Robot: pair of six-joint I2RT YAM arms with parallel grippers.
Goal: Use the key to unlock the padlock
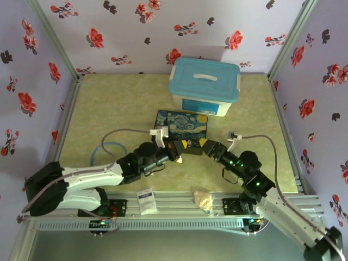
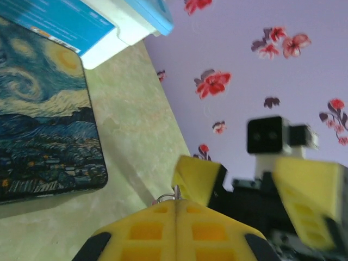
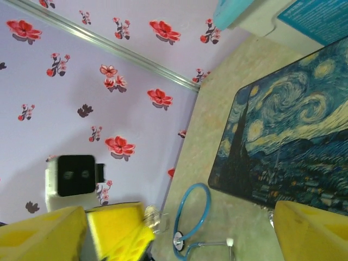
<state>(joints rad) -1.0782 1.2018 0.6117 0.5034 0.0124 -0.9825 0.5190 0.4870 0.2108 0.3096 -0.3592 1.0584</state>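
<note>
left gripper: just near-side of the painted tin, at its near edge, pointing right; jaws pressed flat together in the left wrist view, with a thin bit of metal pinched at the tip
padlock: only a thin silver loop pokes out of the closed left jaws, looks like the shackle; body not between the yellow fingers, held off the counter just in front of the tin
key: too small to pick out from the metal at the left jaw tips, cannot tell where it is
right gripper: also at the tin's near edge, toward its right corner, facing the left gripper nose to nose; jaws spread wide, nothing between them
painted tin: flat on the counter, lid is a Starry Night swirl print in blue and yellow, no writing seen
storage box: white tub with blue lid and handle, just behind the tin; blue label on its front, text too blurred to read
stethoscope: blue tube loop with silver end, on the counter left of the tin, near the left arm
white packet: on the metal rail well in front of the tin; blue print, unreadable
beige lump: on the same rail, to the right of the packet
walls: lilac with red and dark flowers
</note>
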